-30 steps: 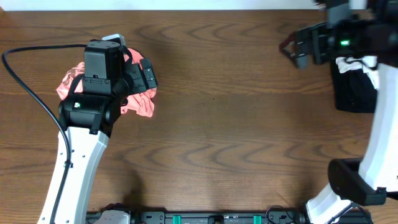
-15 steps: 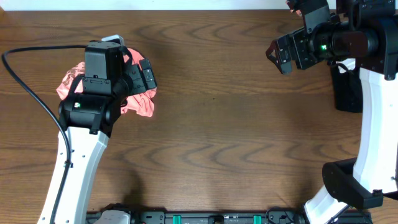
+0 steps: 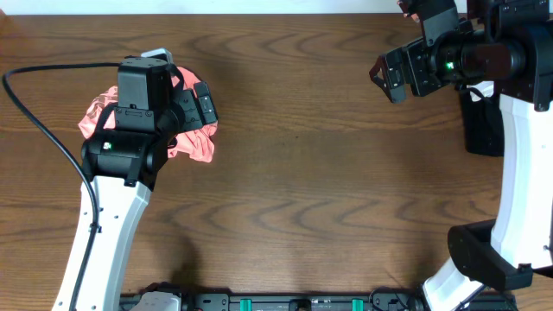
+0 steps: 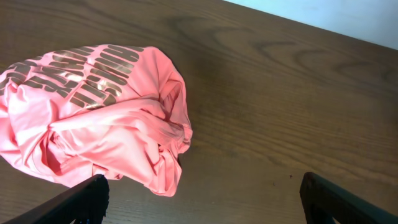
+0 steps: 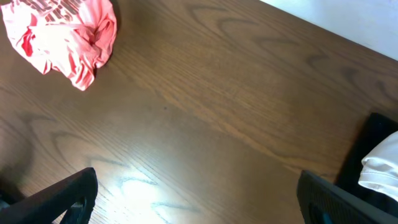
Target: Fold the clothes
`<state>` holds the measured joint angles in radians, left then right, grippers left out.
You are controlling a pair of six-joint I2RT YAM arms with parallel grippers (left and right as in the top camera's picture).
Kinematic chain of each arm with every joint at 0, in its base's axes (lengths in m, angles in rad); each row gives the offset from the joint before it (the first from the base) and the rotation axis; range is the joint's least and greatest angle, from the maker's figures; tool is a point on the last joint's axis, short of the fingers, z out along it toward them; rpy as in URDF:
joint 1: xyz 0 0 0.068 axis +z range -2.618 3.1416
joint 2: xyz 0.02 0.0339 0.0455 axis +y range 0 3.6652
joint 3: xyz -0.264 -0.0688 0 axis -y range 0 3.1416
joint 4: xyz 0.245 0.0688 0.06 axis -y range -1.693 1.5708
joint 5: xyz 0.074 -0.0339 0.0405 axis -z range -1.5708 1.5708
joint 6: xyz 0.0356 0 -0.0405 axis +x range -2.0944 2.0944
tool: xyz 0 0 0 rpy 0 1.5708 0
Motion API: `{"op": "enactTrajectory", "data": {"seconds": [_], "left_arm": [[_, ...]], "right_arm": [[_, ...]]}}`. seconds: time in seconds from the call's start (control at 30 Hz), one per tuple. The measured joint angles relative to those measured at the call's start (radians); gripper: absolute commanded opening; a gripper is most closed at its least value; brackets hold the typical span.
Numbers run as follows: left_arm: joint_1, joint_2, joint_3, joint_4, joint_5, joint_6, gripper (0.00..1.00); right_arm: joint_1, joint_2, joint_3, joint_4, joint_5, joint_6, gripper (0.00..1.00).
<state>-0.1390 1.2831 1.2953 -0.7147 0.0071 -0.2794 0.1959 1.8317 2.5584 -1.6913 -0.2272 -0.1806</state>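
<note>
The coral-pink shirt (image 4: 93, 118) lies crumpled in a heap at the left of the table, its bronze lettering (image 4: 81, 71) on top. My left gripper (image 4: 205, 208) hovers high above the table by the heap, open, with bare wood between its fingers. In the overhead view the left arm covers most of the pink shirt (image 3: 197, 145). My right gripper (image 3: 387, 76) hangs open above bare wood at the back right. A corner of the white T-shirt (image 5: 380, 163) shows at the right wrist view's edge, resting on the black folded garment (image 5: 362, 142).
The black folded garment (image 3: 484, 131) lies at the right edge, partly under the right arm. A black cable (image 3: 39, 130) curves over the table's left side. The table's far edge (image 4: 348, 31) runs close behind the pink heap.
The right arm swung left, away from the black garment, then held still. The left arm and the pink shirt have not moved.
</note>
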Motion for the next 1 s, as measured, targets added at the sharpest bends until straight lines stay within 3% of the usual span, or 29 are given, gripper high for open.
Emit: {"op": "enactTrajectory", "data": {"seconds": [0.13, 0.27, 0.43, 0.6, 1.0], "left_arm": [[0.000, 0.000, 0.000, 0.000, 0.000, 0.000, 0.98], [0.000, 0.000, 0.000, 0.000, -0.003, 0.000, 0.98], [0.000, 0.000, 0.002, -0.001, -0.008, 0.000, 0.98], [0.001, 0.000, 0.002, -0.002, -0.008, 0.000, 0.98], [0.001, 0.000, 0.003, -0.002, -0.008, 0.000, 0.98]], "right_arm": [[0.000, -0.069, -0.088, 0.074, 0.011, 0.005, 0.99], [-0.004, -0.263, -0.333, 0.302, 0.043, 0.008, 0.99], [-0.067, -0.605, -0.793, 0.737, 0.059, 0.012, 0.99], [-0.143, -0.872, -1.239, 1.038, 0.067, 0.024, 0.99], [-0.215, -1.388, -2.119, 1.540, 0.071, 0.089, 0.99]]}}
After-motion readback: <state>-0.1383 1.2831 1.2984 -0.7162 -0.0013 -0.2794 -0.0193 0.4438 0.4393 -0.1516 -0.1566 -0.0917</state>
